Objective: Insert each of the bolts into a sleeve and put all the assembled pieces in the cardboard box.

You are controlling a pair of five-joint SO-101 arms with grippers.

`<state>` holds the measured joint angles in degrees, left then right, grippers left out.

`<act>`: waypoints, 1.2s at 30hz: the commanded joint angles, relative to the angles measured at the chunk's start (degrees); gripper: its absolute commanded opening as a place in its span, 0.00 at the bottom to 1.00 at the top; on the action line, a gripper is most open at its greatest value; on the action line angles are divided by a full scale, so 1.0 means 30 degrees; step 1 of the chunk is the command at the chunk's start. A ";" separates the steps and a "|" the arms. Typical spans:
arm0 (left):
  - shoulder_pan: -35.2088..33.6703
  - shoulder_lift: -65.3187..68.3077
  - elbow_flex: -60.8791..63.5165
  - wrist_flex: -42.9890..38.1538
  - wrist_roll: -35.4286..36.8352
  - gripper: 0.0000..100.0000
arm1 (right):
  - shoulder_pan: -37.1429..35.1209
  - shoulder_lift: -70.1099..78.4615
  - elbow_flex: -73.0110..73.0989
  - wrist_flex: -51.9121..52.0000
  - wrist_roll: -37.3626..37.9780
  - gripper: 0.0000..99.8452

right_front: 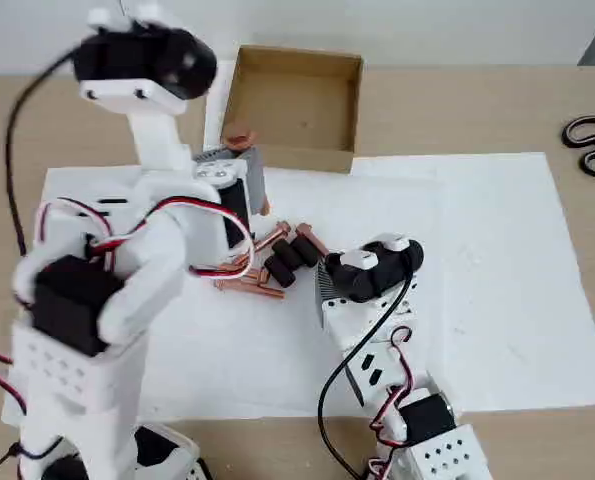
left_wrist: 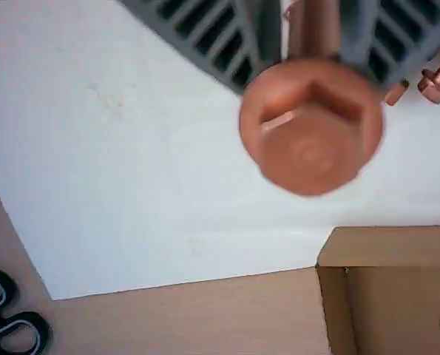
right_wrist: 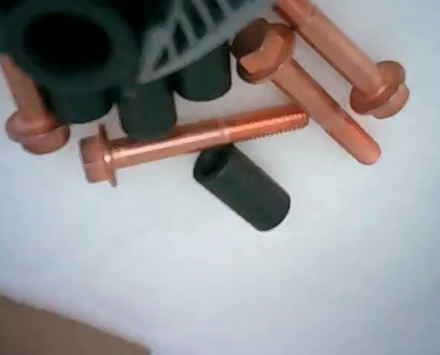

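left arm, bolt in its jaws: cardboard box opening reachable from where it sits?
Probably yes. The left gripper, shut on a bolt, sits just by the near corner of the cardboard box. The box is open on top, and nothing stands between them.

A lab-like workbench: a wooden table point(right_front: 477, 110) laid with a white paper sheet point(right_front: 497, 280), scissors point(right_front: 589, 145) at its edge

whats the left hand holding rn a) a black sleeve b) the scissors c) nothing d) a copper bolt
d: the left hand is shut on a copper bolt, whose hex head faces the left wrist view; the black sleeve is in the right hand.
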<state>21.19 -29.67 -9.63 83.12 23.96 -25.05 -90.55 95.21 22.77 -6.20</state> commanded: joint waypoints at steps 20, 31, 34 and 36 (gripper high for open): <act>0.2989 -0.3516 1.1824 -0.9670 -0.1084 0.01 | -0.2359 -0.0308 0.0322 -0.0015 0.2051 0.00; 0.3106 -0.3546 1.2557 -0.9612 -0.1026 0.01 | -0.1978 -0.0308 0.0322 -0.0015 0.2491 0.00; 0.3077 -0.3575 1.2615 -0.9582 -0.1026 0.01 | -0.1421 -0.0308 0.0322 -0.0015 0.2432 0.00; 0.3077 -0.3575 1.2615 -0.9641 -0.1026 0.01 | -0.1421 -0.0308 0.0293 -0.0015 0.2432 0.00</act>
<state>30.24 -38.29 28.44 55.78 21.32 -29.89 -90.55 96.18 22.77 0.48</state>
